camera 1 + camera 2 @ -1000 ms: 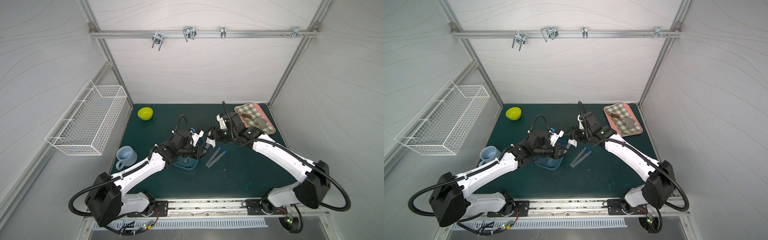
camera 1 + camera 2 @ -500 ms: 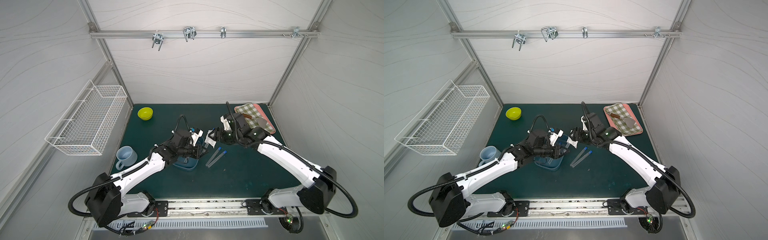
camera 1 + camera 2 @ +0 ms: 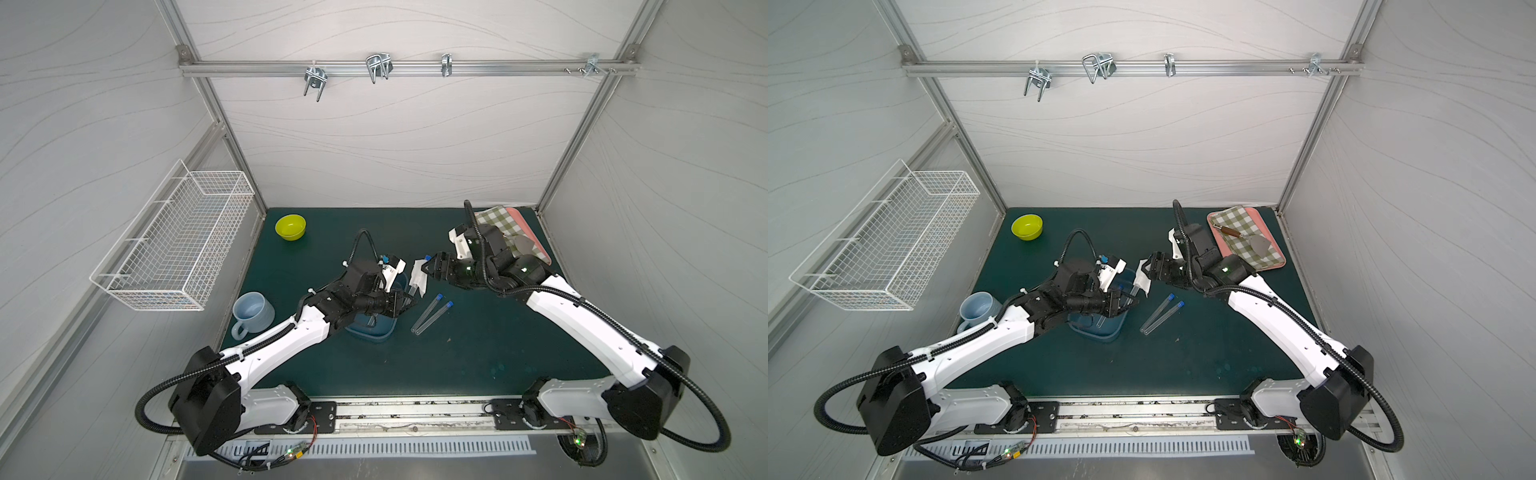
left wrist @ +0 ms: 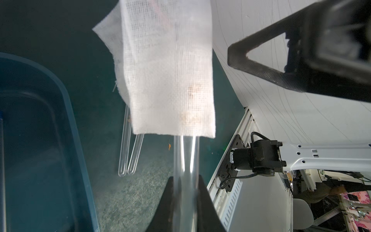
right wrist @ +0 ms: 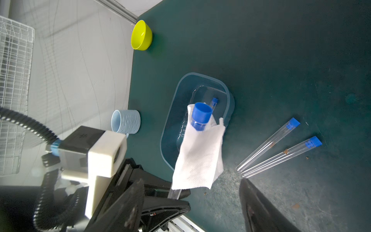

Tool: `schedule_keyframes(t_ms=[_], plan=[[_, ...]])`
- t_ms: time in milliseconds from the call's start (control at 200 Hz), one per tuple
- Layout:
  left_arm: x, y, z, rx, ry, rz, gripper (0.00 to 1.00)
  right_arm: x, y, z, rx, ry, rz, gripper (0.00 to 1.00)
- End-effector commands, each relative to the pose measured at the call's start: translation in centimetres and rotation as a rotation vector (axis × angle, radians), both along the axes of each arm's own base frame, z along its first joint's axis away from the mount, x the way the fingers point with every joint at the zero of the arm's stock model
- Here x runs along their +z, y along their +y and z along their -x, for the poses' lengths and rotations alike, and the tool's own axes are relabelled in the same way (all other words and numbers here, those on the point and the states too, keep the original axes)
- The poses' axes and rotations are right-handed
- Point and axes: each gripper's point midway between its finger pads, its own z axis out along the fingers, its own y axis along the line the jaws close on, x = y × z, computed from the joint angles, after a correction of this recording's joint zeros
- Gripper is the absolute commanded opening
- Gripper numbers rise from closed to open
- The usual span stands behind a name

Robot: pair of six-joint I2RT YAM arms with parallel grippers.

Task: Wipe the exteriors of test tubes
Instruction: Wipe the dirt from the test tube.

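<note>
**Bimanual cell, top and wrist views.** The left gripper [image 4: 185, 181] is shown clamped on the clear, rounded end of one test tube [image 4: 186, 154]. This tube is held raised above the green mat [image 3: 478, 345], over the rim of the blue tray [image 5: 170, 112] on the side toward the right arm. Its blue cap [image 5: 201, 116] is directed away from the left gripper and toward the right one. A white gauze cloth [image 4: 170, 70] is draped over the capped half of the tube and hangs down one side, with faint brownish marks visible on its weave; the cap itself is left uncovered. The right gripper [image 3: 430, 270] is seen just beside the cloth with its jaws spread wide, and nothing is held between them; in the wrist views a gap is visible between each finger and the cloth. Two further test tubes [image 5: 269, 144] are laid side by side on the mat near the tray, rounded ends close together and capped ends spread slightly apart, with small brown specks seen along them. A fourth test tube [image 5: 213, 101] is partly visible inside the tray, where it appears to lie on the floor, most of its length being hidden by the cloth and the left arm. Also shown are a yellow-green bowl [image 3: 290, 227] at the far edge of the mat, a pale blue mug [image 3: 252, 309] beside the left arm, a pink tray [image 3: 1268, 232] with a checked cloth and a brown-handled tool [image 3: 1229, 231] behind the right arm, and a wire basket [image 3: 178, 241] fixed to the side wall.
</note>
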Motion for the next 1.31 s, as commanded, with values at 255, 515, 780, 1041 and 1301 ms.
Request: schedule_keyframes(t_ms=[255, 515, 780, 1041, 1301], plan=[[1.3, 0.1, 0.1, 0.000, -0.047, 0.020, 0.10, -2.3, 3.9, -1.9, 0.019, 0.018, -0.102, 0.51], [1.4, 0.0, 0.1, 0.005, -0.041, 0.038, 0.11, -2.4, 4.9, -2.8, 0.083, -0.087, -0.134, 0.15], [1.9, -0.2, 0.4, -0.016, -0.038, 0.079, 0.25, -1.3, 5.0, -1.9, 0.211, -0.153, -0.242, 0.12], [2.6, -0.5, 0.7, -0.047, -0.016, 0.187, 0.25, -0.4, 4.4, -1.6, 0.282, -0.170, -0.331, 0.13], [3.0, -1.2, 0.8, -0.083, -0.007, 0.214, 0.14, 0.5, 4.8, -1.4, 0.329, -0.190, -0.398, 0.13]])
